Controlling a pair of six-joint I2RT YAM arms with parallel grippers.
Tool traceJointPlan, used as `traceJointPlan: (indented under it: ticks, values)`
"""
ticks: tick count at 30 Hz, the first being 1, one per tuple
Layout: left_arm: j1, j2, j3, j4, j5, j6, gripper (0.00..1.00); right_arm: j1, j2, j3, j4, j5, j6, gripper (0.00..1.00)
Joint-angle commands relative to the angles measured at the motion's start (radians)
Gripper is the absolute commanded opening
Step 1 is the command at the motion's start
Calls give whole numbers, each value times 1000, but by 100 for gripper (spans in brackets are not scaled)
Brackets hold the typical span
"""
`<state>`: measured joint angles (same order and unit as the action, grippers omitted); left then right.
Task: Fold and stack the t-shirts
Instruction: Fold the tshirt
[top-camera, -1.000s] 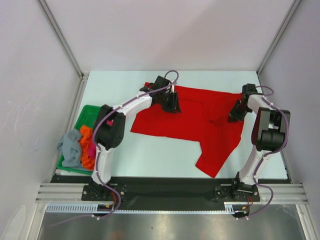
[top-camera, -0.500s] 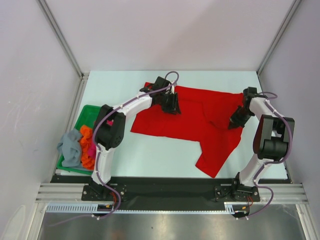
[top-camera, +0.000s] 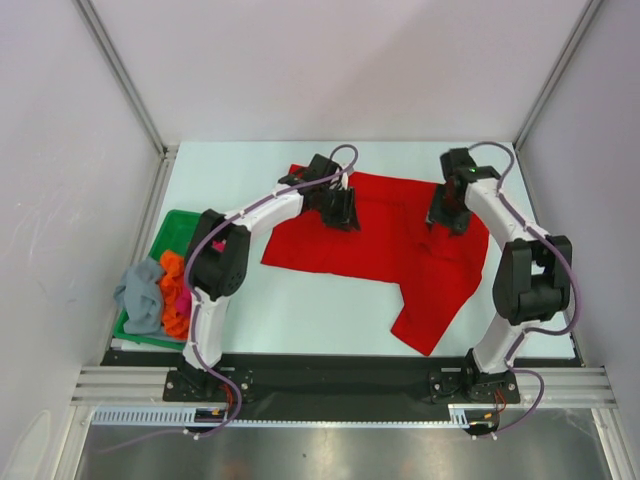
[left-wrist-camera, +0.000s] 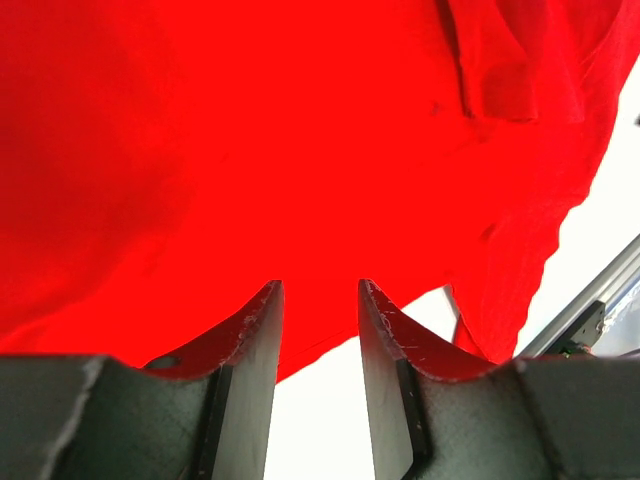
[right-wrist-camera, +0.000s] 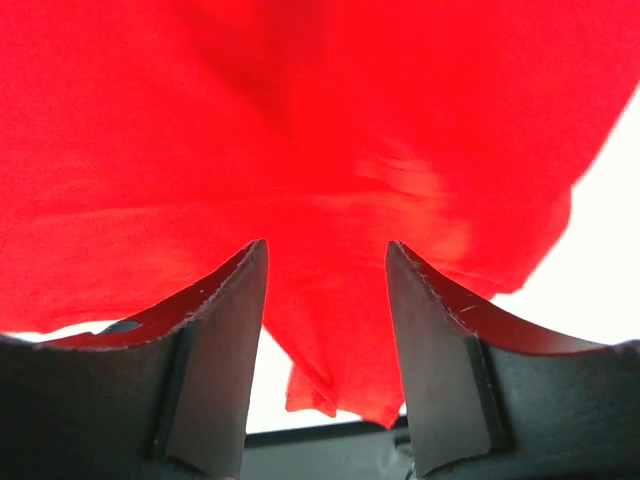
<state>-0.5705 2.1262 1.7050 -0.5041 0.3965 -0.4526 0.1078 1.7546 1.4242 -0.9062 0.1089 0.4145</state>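
A bright red t-shirt (top-camera: 380, 250) lies spread across the middle of the table, its lower part reaching toward the near right. My left gripper (top-camera: 343, 212) hovers over its back left part. In the left wrist view this gripper (left-wrist-camera: 320, 290) is open, the red cloth's (left-wrist-camera: 300, 150) edge and bare table showing between the fingers. My right gripper (top-camera: 441, 216) is over the shirt's back right part. Seen from the right wrist, it (right-wrist-camera: 326, 250) is open above rumpled red cloth (right-wrist-camera: 300, 120). Grey-blue (top-camera: 140, 295), orange (top-camera: 172, 266) and magenta-pink (top-camera: 186, 298) t-shirts lie bunched at the left.
A green tray (top-camera: 178, 222) at the table's left edge holds the bunched shirts, and the grey-blue one hangs over its outer rim. White walls and metal frame posts close in the table's back and sides. A black rail (top-camera: 330, 375) runs along the near edge.
My right gripper has swung from the shirt's right edge leftward and back over the shirt, and its jaws have opened. The left arm has stayed where it was.
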Motion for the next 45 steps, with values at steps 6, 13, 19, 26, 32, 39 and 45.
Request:
traceJointPlan:
  ticks: [6, 13, 19, 26, 32, 39, 45]
  values:
    - [26, -129, -68, 24, 10, 12, 41, 158, 152, 197, 15, 91, -141, 33]
    - [54, -221, -192, 78, 21, -9, 41, 201, 272, 254, 30, 110, -152, 25]
    - [72, -264, -254, 98, 27, -11, 41, 199, 307, 243, 24, 138, -164, 24]
    - [78, -267, -258, 101, 39, -9, 41, 198, 313, 179, 55, 132, -151, 25]
    - [81, -273, -255, 95, 44, -1, 41, 198, 307, 130, 67, 112, -125, 25]
    - [92, -276, -260, 87, 45, 3, 41, 199, 304, 91, 98, 106, -128, 26]
    - [95, -268, -251, 85, 51, 2, 41, 199, 330, 122, 87, 107, -123, 19]
